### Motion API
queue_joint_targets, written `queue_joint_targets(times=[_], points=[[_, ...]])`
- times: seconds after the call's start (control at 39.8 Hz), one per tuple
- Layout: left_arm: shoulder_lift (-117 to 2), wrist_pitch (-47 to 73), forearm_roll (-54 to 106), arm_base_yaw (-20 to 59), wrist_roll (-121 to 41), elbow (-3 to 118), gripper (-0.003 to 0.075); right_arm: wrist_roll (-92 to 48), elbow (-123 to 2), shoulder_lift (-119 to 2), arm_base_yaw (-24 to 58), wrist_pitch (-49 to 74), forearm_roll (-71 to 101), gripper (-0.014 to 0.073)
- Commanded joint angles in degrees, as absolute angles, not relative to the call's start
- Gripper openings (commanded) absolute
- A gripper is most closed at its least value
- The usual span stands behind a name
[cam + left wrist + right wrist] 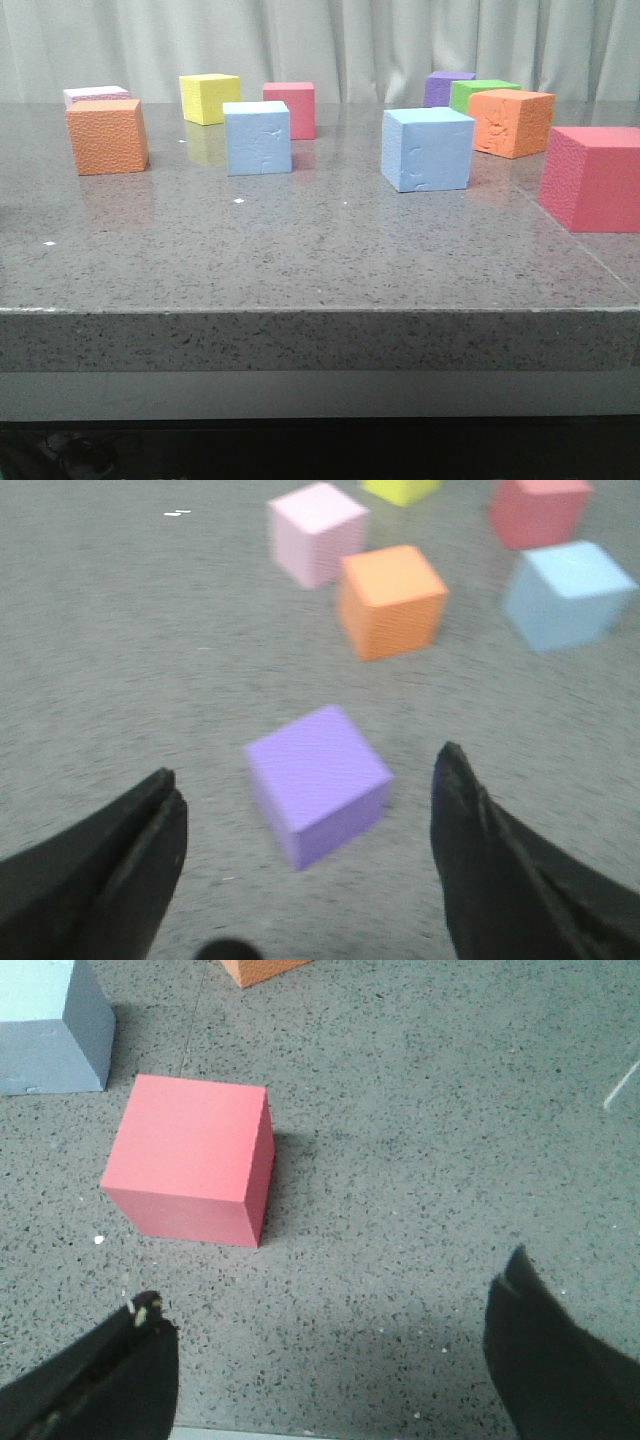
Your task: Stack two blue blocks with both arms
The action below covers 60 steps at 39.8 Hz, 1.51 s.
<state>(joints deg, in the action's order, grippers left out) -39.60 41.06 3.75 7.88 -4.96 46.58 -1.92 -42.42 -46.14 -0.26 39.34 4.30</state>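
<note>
Two pale blue blocks stand apart on the grey table (300,260): one left of the middle (258,138), one right of the middle (428,150). Neither gripper shows in the front view. In the left wrist view my left gripper (307,763) is open and empty above the table, with a purple cube (318,780) lying just beyond its fingers and a blue block (568,595) farther off. In the right wrist view my right gripper (331,1278) is open and empty over bare table near the edge; a blue block (50,1030) shows at the frame's corner.
Orange cubes (107,136) (511,122), a yellow cube (209,98), a pink-red cube (291,108), a large red cube (592,178), purple (447,88), green (482,92) and pale lilac (96,96) cubes surround the blue ones. The red cube (190,1160) lies just beyond my right gripper.
</note>
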Motion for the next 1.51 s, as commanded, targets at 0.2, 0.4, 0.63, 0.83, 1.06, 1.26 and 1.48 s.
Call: queue_joint_targets(times=[0.2,0.4,0.63,0.83,1.06,1.26,1.48], points=[[-39.8,37.4,2.6,24.4,-4.8,48.4,0.0510,-4.6,-53.4,-53.3,6.1,41.8,6.3,0.0632],[-39.8,37.4,2.5,26.5,-4.8,48.4,0.0470,-5.6,-62.9,-63.4,11.5,44.5,6.3,0.0632],[-39.8,37.4,2.3,26.5,-4.8,48.4,0.0414,-5.5,-72.8,-75.4,16.9,44.6,6.3,0.0632],[-39.8,37.4,2.3,26.5,-4.8,48.4,0.0398,-2.4,-83.0,-86.2,18.5,46.8,6.3,0.0632],[-39.8,37.4,2.3,26.5,-4.8,48.4,0.0398,4.1,-92.1,-95.1,18.5,47.7,5.7,0.0632],[-39.8,37.4,2.3,26.5,-4.8,48.4,0.0398,5.5,-98.8,-102.1,19.3,50.7,5.6,0.0632],[-39.8,37.4,2.2,26.5,-4.8,48.4,0.0398,7.1,-101.3,-106.8,19.6,52.8,5.2,0.0632]])
